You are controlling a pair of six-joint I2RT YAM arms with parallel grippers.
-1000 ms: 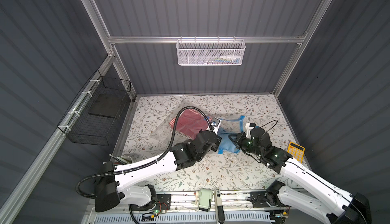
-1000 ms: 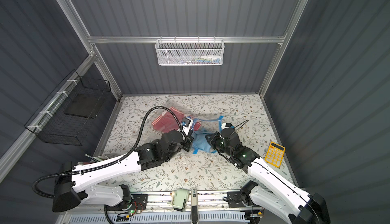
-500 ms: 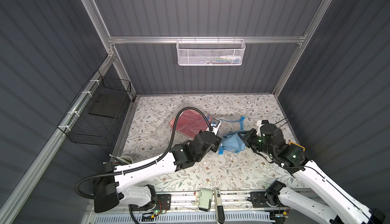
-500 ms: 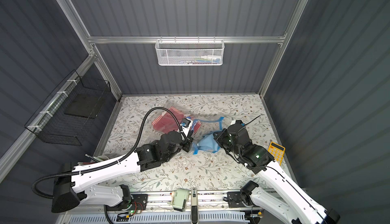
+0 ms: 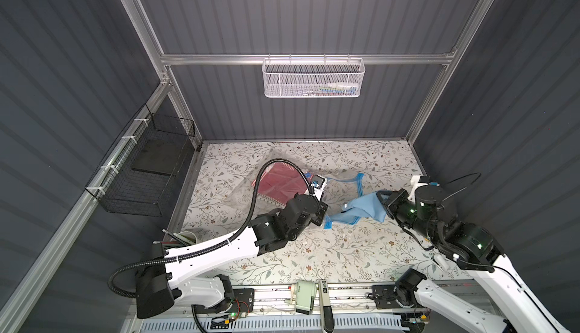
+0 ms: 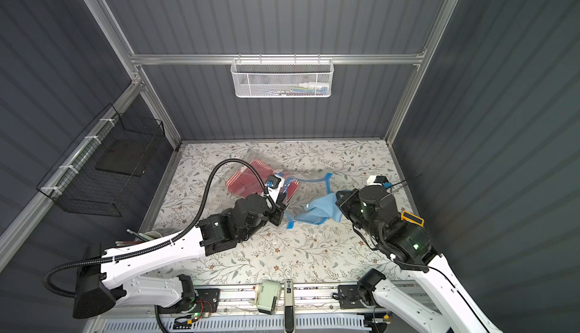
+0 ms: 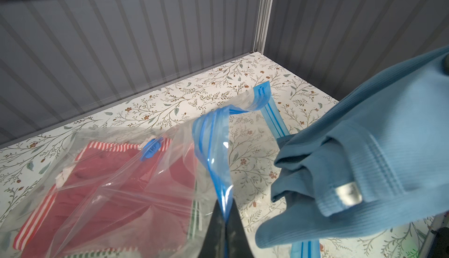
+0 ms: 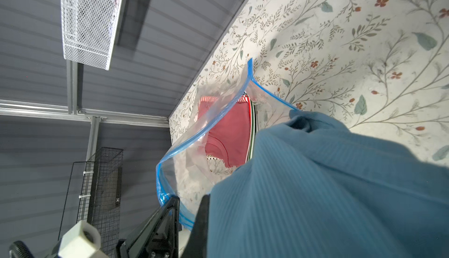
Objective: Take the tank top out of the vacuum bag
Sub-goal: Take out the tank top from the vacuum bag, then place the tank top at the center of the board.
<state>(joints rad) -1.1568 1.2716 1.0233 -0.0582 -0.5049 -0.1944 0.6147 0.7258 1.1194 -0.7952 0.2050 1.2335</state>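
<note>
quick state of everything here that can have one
vacuum bag, mouth open, zip edge lifted
tank top, hanging outside the bag mouth
red striped garment, folded inside the bag
left gripper, shut on the bag's zip edge
right gripper, shut on the tank top

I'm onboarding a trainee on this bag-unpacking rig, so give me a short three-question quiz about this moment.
1. True or false: the left gripper has its jaws shut on the zip strip of the vacuum bag.
2. What does the right gripper hold? A nothing; B the blue tank top; C a spoon.
3. What is the main colour of the garment lying inside the bag?
Key: 1 true; 2 B; 3 red.
</note>
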